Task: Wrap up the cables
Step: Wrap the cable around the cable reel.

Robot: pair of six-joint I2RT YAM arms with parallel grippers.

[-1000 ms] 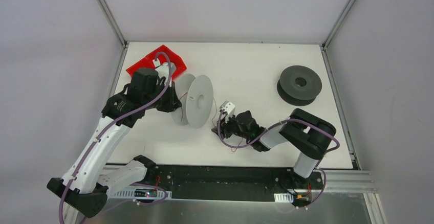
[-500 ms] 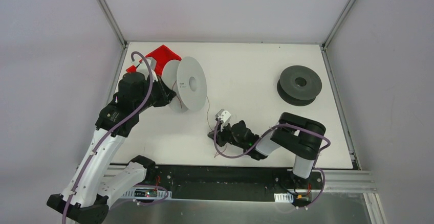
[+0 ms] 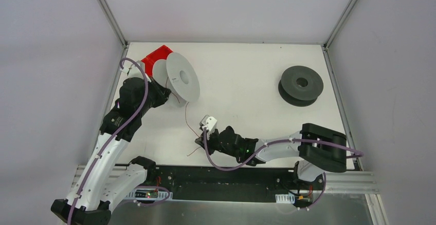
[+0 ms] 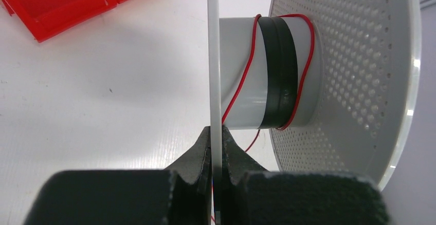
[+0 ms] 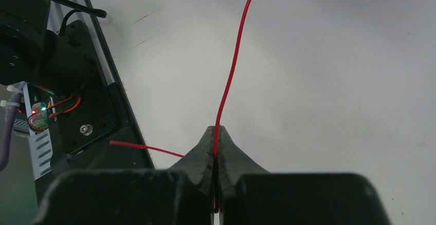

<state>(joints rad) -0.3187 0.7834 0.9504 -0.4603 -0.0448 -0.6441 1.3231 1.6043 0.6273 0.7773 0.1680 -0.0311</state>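
White table, near centre: right tool pinches shut on the thin red cable, whose free span runs away and leftward to the spool, its flange clamped in the closed left tool, a few turns on the hub.

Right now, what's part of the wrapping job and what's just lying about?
In the job: thin red cable, pinched in the right hand; pale spool, its flange clamped by the left hand.
Lying about: dark grey spool; red tray.
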